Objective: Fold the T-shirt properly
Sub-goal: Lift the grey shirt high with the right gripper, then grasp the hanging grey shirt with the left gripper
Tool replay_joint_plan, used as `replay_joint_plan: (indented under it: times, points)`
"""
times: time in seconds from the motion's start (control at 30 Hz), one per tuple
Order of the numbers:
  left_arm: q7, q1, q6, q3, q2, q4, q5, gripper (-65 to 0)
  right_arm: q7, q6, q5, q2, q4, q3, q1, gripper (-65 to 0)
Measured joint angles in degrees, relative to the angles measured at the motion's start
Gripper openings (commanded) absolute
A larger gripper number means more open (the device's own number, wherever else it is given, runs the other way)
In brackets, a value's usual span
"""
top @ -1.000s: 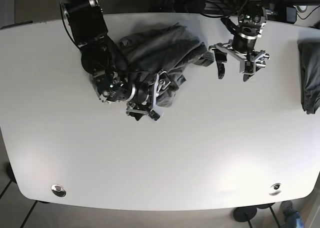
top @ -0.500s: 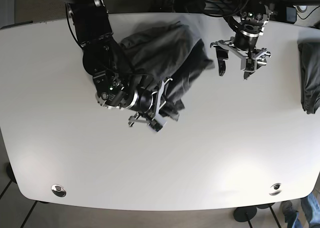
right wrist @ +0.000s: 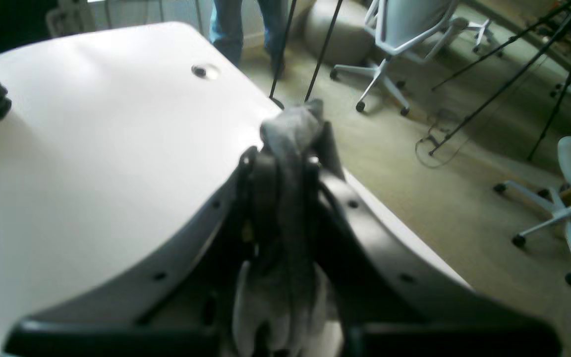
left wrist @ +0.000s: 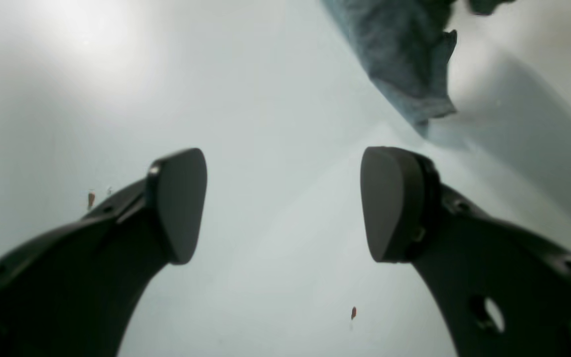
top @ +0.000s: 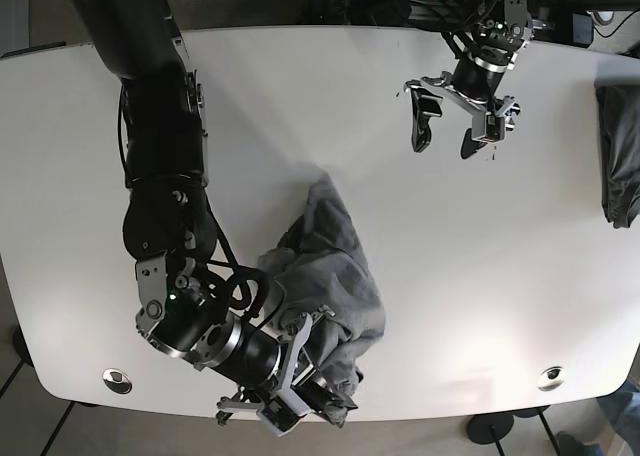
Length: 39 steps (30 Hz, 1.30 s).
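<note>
The right gripper (top: 300, 396) is clamping a bunched fold of the grey T-shirt (top: 325, 281) between its closed fingers; in the right wrist view the cloth (right wrist: 293, 131) is poking out past the fingertips. The shirt is hanging crumpled over the white table (top: 450, 266), toward the table's near edge, trailing from the right gripper down toward the table's middle. Its long axis is running from the gripper at the near edge diagonally back toward the centre, with a pointed corner at the far end.

The left gripper (top: 448, 116) is hovering near the table's far edge, well apart from the shirt, its fingers (left wrist: 179, 203) standing wide apart with nothing between them. In the left wrist view, only a hanging edge of grey fabric (left wrist: 404, 74) is showing.

A second dark folded garment (top: 620, 156) is lying at the table's right edge. Beyond the table, the floor is holding office chairs (right wrist: 394, 34) and tripod legs (right wrist: 503, 84).
</note>
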<state>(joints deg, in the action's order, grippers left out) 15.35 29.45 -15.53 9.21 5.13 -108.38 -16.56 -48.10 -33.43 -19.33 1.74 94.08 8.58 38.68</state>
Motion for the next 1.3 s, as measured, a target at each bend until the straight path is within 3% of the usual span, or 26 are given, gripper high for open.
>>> replay_joint_plan:
  times: [0.1, 0.2, 0.3, 0.47, 0.6, 0.7, 0.77, 0.87, 0.93, 1.03, 1.13, 1.2, 1.3]
  points:
    - [-0.46, -2.67, 0.04, -0.76, 0.00, 0.85, 4.04, -19.9, 0.04, 0.11, -0.02, 0.00, 3.63, 0.00, 0.28, -62.0]
    - [-0.28, -5.86, -0.02, -4.66, -0.09, 4.35, 8.94, -19.9, 0.98, 3.45, -0.35, -0.15, 4.42, 0.00, 0.72, -62.0]
    - [-0.28, -10.62, -0.02, -8.74, -0.31, 8.59, 11.69, -19.9, 0.31, 4.13, -0.17, -0.11, 4.33, -0.02, 0.39, -62.0]
    - [-0.50, -20.79, 0.07, -16.90, -0.79, 20.48, 11.87, -19.9, 0.37, 4.31, -0.22, -0.09, 4.33, 0.00, 0.35, -62.0]
    - [-4.72, -28.61, -0.20, -19.08, -6.97, 31.41, 12.07, -19.9, 0.28, 4.28, -0.24, -0.11, 4.33, -1.42, 0.20, -62.0]
    - [-5.18, -31.04, 0.52, -20.50, -6.80, 35.89, 12.09, -19.9, 0.28, 4.55, 0.00, 0.02, 4.33, -2.62, 0.24, -62.0]
    - [-9.31, -32.96, 0.44, -23.26, -6.84, 40.79, 11.85, -19.9, 0.26, 4.50, -0.02, 0.00, 4.33, -2.54, 0.22, -62.0]
    - [-10.49, -36.39, -0.22, -25.59, -7.37, 47.17, 11.43, -21.0, 0.28, 4.50, -0.20, -0.02, 4.33, -2.54, 0.22, -62.0]
    - [-10.25, -37.24, -0.17, -26.05, -7.45, 49.20, 11.41, -31.7, 0.26, 4.50, -0.17, 0.00, 4.33, -3.26, 0.22, -62.0]
    - [-11.32, -37.24, -0.96, -25.88, -4.94, 49.70, 10.16, -62.4, 0.28, 4.35, -0.22, -0.13, 4.33, -6.91, 0.33, -62.0]
    - [-10.34, -37.53, -2.12, -24.74, -2.54, 49.55, 8.46, -65.0, 0.28, 4.52, 0.00, 0.00, 4.31, -11.10, 0.52, -62.0]
    - [-4.24, -36.72, -2.71, -20.15, -1.70, 45.24, 9.20, -65.0, 0.33, 4.50, -0.04, -0.15, 4.13, -13.11, 0.70, -62.0]
    - [1.07, -34.84, -0.13, -11.72, 1.27, 37.81, 11.04, -65.0, 0.46, 4.66, 0.11, 0.04, 0.61, -17.46, 1.64, -62.0]
